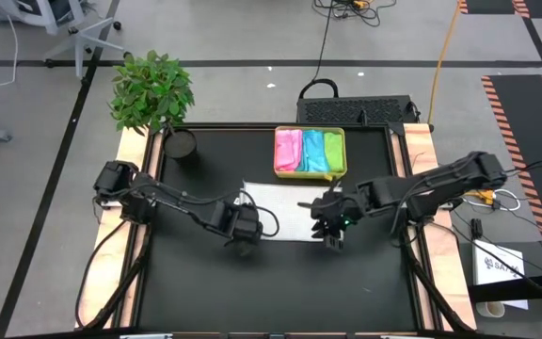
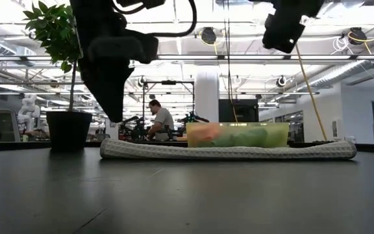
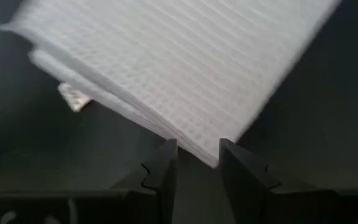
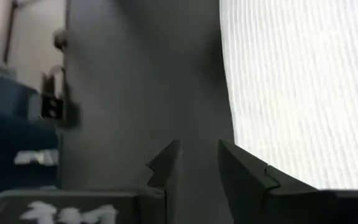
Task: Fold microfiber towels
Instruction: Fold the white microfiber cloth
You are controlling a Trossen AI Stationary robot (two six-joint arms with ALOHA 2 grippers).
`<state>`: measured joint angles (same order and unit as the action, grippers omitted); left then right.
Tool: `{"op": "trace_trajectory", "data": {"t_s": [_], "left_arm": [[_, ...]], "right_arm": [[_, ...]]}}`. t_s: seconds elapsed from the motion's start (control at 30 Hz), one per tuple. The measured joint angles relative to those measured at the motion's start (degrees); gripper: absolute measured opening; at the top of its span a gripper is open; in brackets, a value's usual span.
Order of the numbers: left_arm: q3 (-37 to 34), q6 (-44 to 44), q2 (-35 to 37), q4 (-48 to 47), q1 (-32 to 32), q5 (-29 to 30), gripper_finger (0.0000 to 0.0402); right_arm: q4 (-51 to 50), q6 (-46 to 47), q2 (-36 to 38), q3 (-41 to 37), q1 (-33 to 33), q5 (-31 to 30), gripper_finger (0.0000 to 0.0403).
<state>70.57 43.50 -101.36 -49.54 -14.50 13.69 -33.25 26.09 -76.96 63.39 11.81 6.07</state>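
A white microfiber towel [image 1: 280,212] lies folded flat on the black table, its layered edge showing in the low view [image 2: 226,151]. My left gripper [image 1: 243,235] hovers open just above the towel's near left corner [image 3: 207,155], fingers pointing steeply down, touching nothing. My right gripper [image 1: 331,235] is open and raised well above the towel's near right corner [image 4: 253,168], with only bare table between its fingers [image 4: 197,152]. Pink, light blue and lime green towels lie folded in a yellow-green tray [image 1: 345,141] at the table's far side.
A potted plant [image 1: 151,89] with a dark pot [image 1: 182,143] stands at the far left corner. The tray stands just beyond the white towel's far edge. Bare black table [image 1: 280,282] stretches toward the near edge. A person sits in the room beyond [image 2: 161,120].
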Motion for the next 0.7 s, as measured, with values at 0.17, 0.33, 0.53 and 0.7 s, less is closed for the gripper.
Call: {"op": "trace_trajectory", "data": {"t_s": [0.17, 0.33, 0.53, 0.7], "left_arm": [[0.0, -8.18, 0.0, 0.09, 0.54, -7.31, 0.0122], [0.0, -14.1, 0.0, 0.07, -1.93, -9.11, 0.0122], [0.0, -20.63, 0.0, 0.2, -8.41, -4.58, 0.0122], [0.0, -19.71, 0.0, 0.46, -11.63, -1.06, 0.0122]], "right_arm": [[-5.8, 0.2, -1.07, -0.01, 0.42, 0.05, 0.0122], [-8.62, 1.76, -1.58, -0.01, 1.41, 1.37, 0.0149], [-7.66, 4.04, -2.53, -0.01, 4.19, 1.72, 0.0165], [-6.67, 3.93, -5.0, -0.23, 6.86, 1.65, 0.0167]]}}
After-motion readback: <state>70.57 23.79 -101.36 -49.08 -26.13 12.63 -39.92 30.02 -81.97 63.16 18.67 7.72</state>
